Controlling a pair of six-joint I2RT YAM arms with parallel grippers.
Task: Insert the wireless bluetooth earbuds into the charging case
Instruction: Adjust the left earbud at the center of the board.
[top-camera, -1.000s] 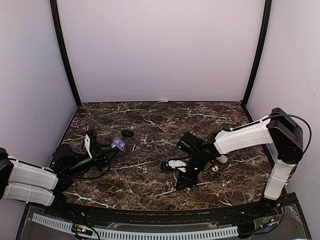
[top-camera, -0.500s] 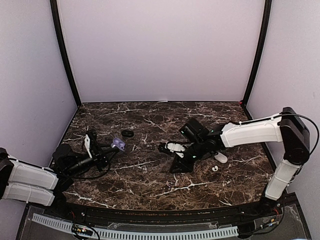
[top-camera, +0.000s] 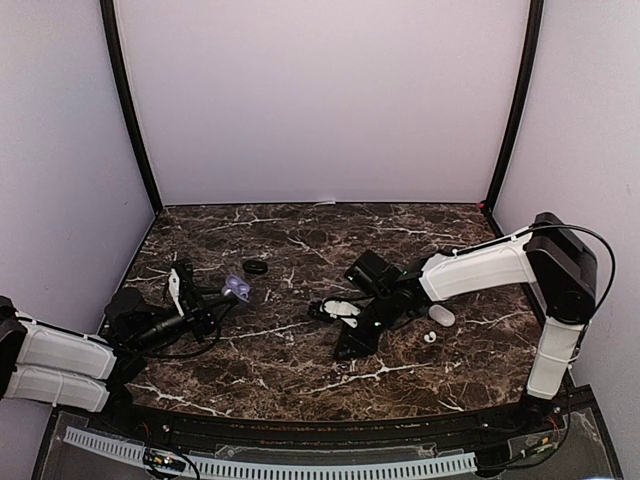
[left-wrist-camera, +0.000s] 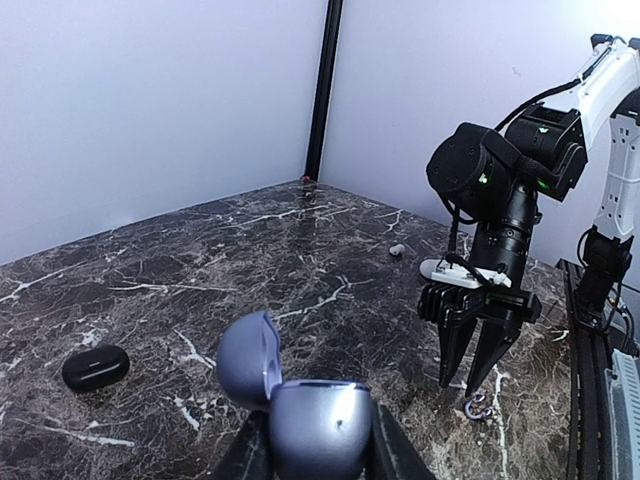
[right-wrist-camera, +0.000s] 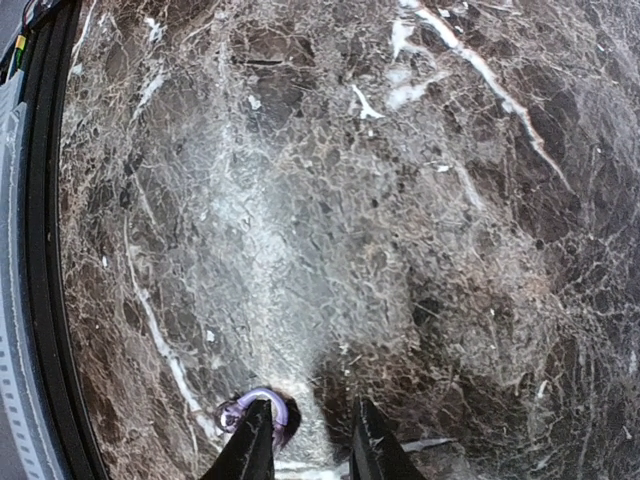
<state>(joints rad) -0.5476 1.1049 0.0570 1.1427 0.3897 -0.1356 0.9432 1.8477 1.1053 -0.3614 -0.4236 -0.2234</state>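
though the marble table (top-camera: 300, 385) fills most of the view, the left gripper (left-wrist-camera: 318, 455) clamps the open lavender charging case (left-wrist-camera: 310, 415); the right gripper (right-wrist-camera: 310, 415) points down, its jaws narrowly apart, and a tiny lavender earbud (right-wrist-camera: 238, 407) lies on the table just beside one fingertip.

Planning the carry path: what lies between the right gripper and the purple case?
Bare marble from purple case to right gripper, shown in the left wrist view; a purple earbud lies at its tips.
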